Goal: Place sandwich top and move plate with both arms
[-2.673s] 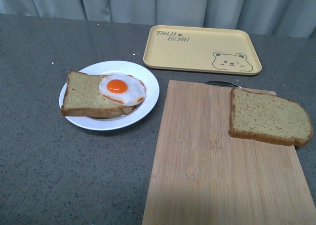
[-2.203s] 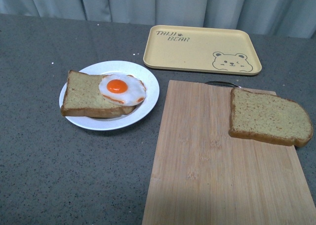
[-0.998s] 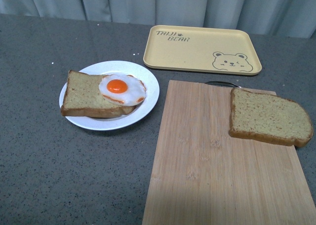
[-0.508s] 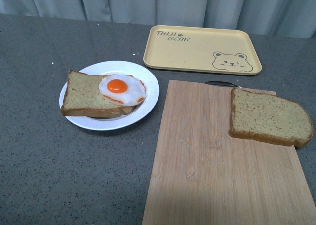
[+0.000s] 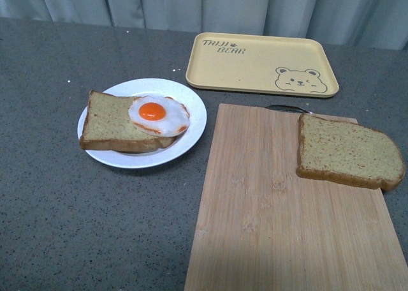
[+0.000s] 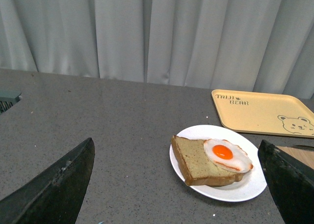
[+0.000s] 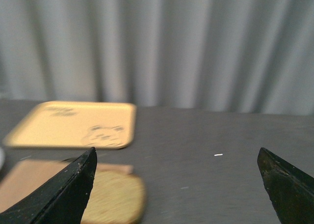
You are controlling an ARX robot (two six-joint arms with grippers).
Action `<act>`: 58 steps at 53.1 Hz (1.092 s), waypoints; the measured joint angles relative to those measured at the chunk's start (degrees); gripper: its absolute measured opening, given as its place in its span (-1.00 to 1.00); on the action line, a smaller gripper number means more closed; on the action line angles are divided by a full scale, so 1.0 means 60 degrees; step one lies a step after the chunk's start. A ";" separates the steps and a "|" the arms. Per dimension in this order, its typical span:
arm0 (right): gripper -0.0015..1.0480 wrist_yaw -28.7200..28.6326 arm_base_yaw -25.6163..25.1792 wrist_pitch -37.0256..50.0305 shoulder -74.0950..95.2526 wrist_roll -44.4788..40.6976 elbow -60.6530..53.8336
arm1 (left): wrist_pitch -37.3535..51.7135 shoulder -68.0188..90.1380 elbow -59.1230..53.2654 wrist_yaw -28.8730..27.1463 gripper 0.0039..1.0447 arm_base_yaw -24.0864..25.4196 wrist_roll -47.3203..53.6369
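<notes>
The sandwich top (image 5: 349, 152), a tan speckled slice with a domed end, lies flat at the right side of a wooden cutting board (image 5: 268, 208); it shows blurred in the right wrist view (image 7: 115, 197). The white plate (image 5: 191, 103) sits left of the board and holds a square bread slice (image 5: 108, 122) with a fried egg (image 5: 158, 115) on it; the plate also shows in the left wrist view (image 6: 255, 184). My left gripper (image 6: 179, 184) is open and empty, short of the plate. My right gripper (image 7: 179, 184) is open and empty, well short of the sandwich top. Neither arm shows in the front view.
A yellow tray with a bear drawing (image 5: 261, 64) lies at the back, behind the board. A thin dark metal loop (image 5: 287, 108) pokes out at the board's far edge. Grey curtains hang behind the grey speckled table (image 5: 76, 208).
The front view has shifted by a pixel or two; nothing on the table has moved.
</notes>
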 joint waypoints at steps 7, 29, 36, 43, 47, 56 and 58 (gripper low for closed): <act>0.82 0.0335 -0.0437 0.0463 0.2193 -0.0353 0.0262 | 0.0000 0.0000 0.0000 0.0015 0.88 0.0000 0.0004; 0.82 -0.4503 -0.2761 0.1716 1.0918 0.1912 0.3333 | 0.0000 0.0000 0.0000 0.0018 0.88 0.0000 0.0004; 0.82 -0.5716 -0.3031 0.1217 1.2735 0.2769 0.4360 | 0.0000 0.0000 0.0000 0.0018 0.88 0.0000 0.0004; 0.82 -0.7257 -0.3071 0.0758 1.4790 0.3909 0.5559 | 0.0000 0.0000 0.0000 0.0018 0.88 0.0000 0.0000; 0.82 -0.7734 -0.3016 0.0619 1.5693 0.4397 0.6105 | 0.0000 0.0000 0.0000 0.0018 0.88 0.0000 0.0000; 0.82 -0.7890 -0.2805 0.0291 1.7030 0.4710 0.6816 | 0.0000 0.0000 0.0000 0.0018 0.88 0.0000 0.0000; 0.82 -0.7923 -0.2761 0.0295 1.7212 0.4758 0.6910 | 0.0000 0.0000 0.0000 0.0018 0.88 0.0000 0.0000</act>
